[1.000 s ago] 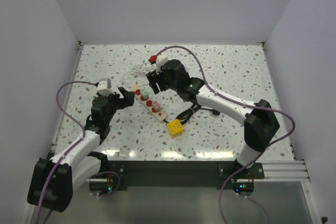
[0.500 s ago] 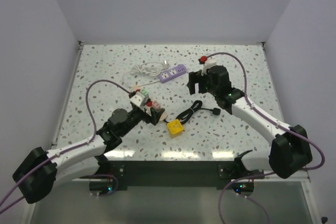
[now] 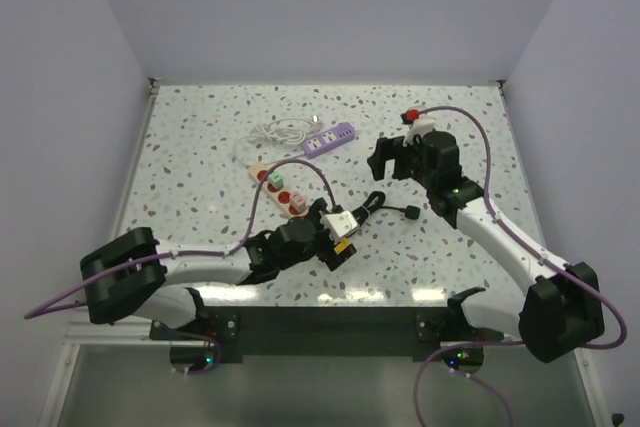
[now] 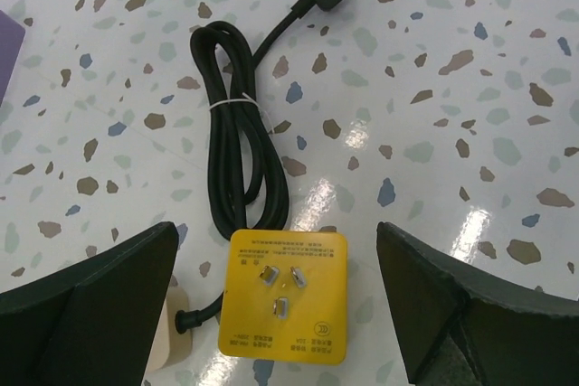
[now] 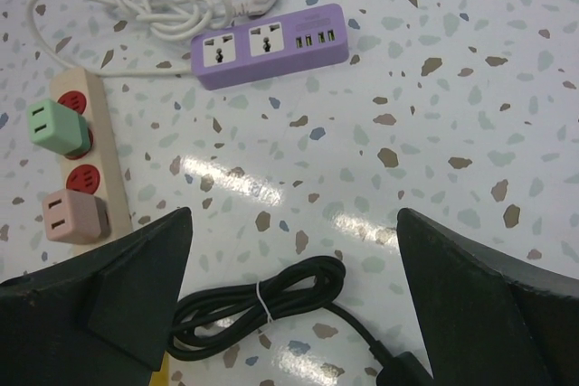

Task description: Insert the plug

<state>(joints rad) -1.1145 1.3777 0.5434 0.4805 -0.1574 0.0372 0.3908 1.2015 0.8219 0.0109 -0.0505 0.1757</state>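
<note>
Both arms have left the long beige power strip since a second ago. Now the left gripper is down low over the yellow square plug block, with its fingers wide apart, one on each side and not touching it. That plug lies flat on the speckled white table with its three metal pins facing up (right by the end of the beige strip). A bundled black cord runs from the beige strip. The right gripper hangs over the table with its fingers wide apart and nothing in them, near the purple power strip.
</note>
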